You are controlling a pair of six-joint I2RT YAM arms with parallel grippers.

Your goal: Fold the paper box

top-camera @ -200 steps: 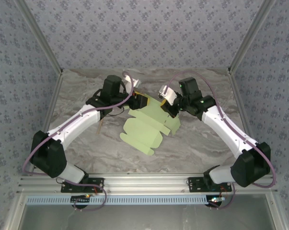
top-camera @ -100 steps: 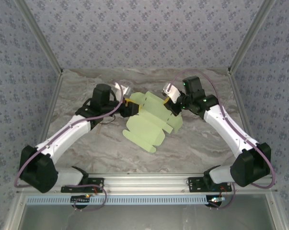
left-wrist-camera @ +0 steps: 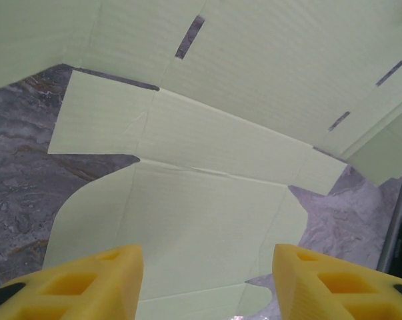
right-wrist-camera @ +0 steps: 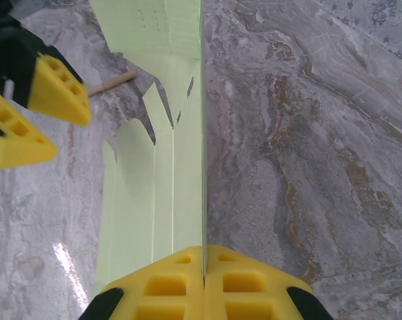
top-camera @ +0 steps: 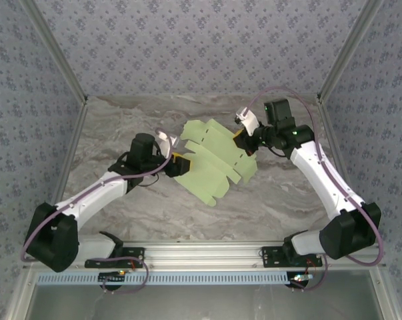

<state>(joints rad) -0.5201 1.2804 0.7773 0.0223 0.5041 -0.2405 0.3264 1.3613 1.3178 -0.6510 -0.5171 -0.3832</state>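
Folding barely under way: the paper box [top-camera: 214,159], a largely flat sheet, is pinched at its edge by the right gripper [right-wrist-camera: 203,257]; the left gripper [left-wrist-camera: 207,267] gapes empty beside it.

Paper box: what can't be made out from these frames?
- Left wrist: paper box outline cut off by top and right frame edges.
- Right wrist: sheet seen edge-on, so its far face is hidden; pinched edge buried in right tool.
- Right wrist: tan stick partly behind the left tool.
- Top external: left tool covers the box's left edge; contact unclear.
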